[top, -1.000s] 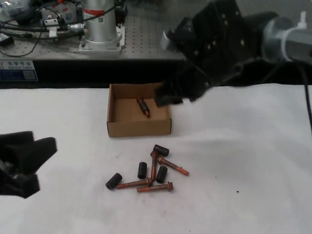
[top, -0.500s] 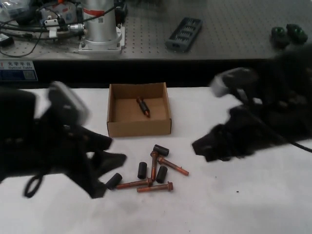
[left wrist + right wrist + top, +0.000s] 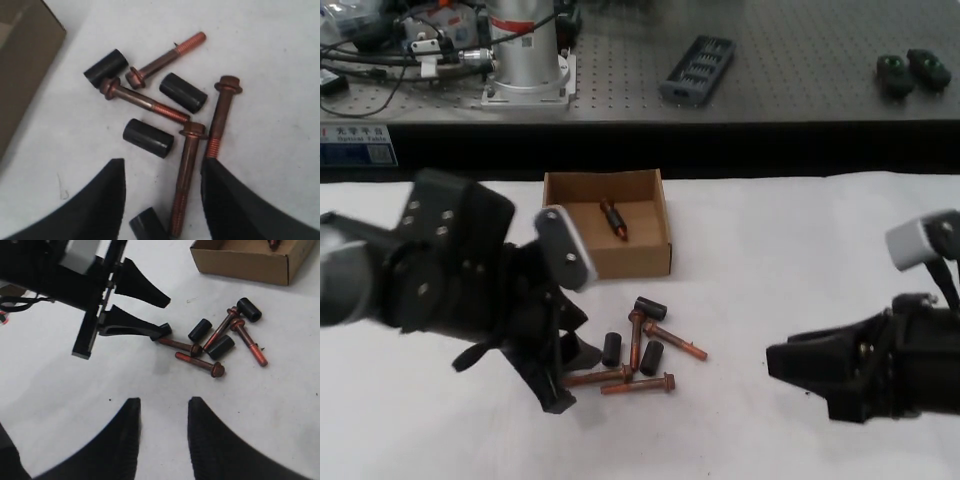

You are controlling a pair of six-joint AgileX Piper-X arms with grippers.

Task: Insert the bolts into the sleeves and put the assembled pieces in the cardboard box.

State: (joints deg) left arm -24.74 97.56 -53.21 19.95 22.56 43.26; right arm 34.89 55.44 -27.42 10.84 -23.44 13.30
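We record: right gripper [image 3: 162, 410], fingers parted, above the white cloth [image 3: 280, 410]. Left gripper [image 3: 167, 315], fingers likewise apart, just beside a loose heap of four copper bolts [image 3: 200, 363] and black sleeves [image 3: 200, 330]. Cardboard box [image 3: 240, 262] lies farther off.

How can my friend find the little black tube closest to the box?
Find the cardboard box on the white bench. Just in front of it lies a heap of copper bolts and black sleeves. The wanted sleeve is the one closest to the box's front wall.
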